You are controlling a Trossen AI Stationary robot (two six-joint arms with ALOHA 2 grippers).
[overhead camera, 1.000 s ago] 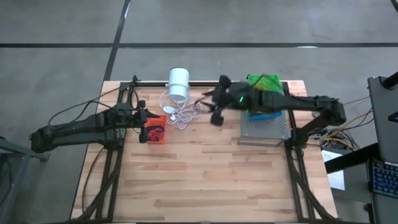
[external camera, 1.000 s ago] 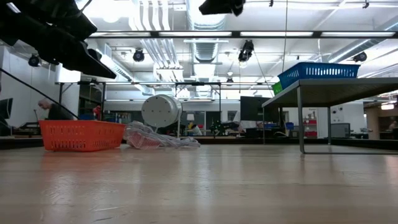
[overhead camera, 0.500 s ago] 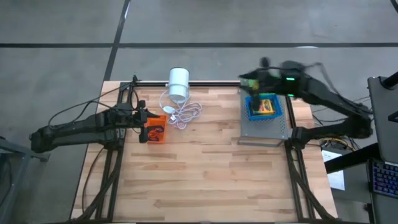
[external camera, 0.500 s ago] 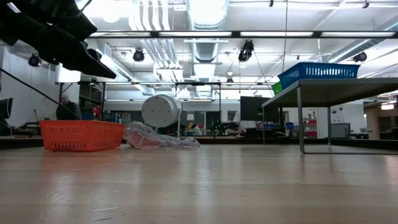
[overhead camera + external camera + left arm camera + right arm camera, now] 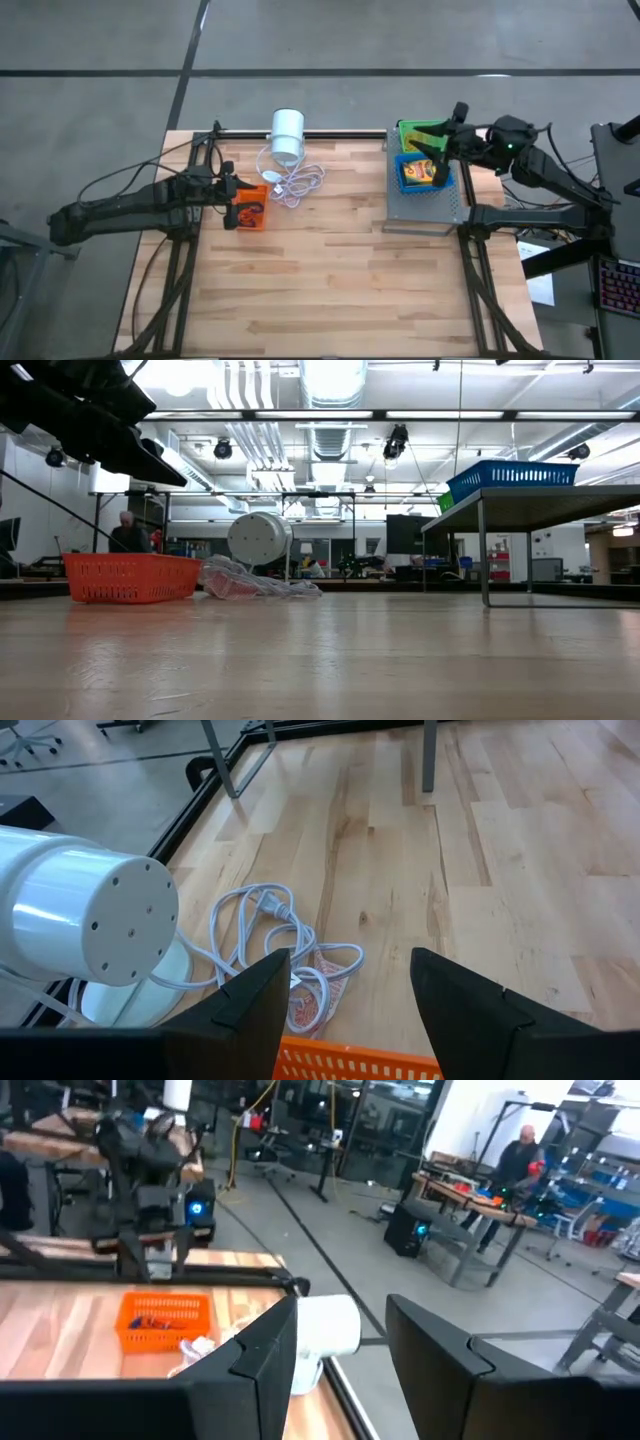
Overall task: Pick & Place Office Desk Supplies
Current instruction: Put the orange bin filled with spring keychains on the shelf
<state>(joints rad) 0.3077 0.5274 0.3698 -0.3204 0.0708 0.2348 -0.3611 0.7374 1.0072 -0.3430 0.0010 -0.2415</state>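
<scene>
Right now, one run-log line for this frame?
left end effector: open, over red-orange basket | right end effector: open, empty, above blue basket holding crayon box | green basket: on grey tray

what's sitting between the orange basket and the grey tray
In the high view, the white cord and bare wood lie between the orange basket and the grey tray.

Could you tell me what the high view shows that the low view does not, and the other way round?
Only the high view shows the crayon box lying in the blue basket and the right claw open above the baskets. Both views show the left claw at the red-orange basket.

Only the low view shows the room behind, with a person there.

Both show the red-orange basket, blue basket, green basket, white cylinder with its cord, and the grey tray.
</scene>
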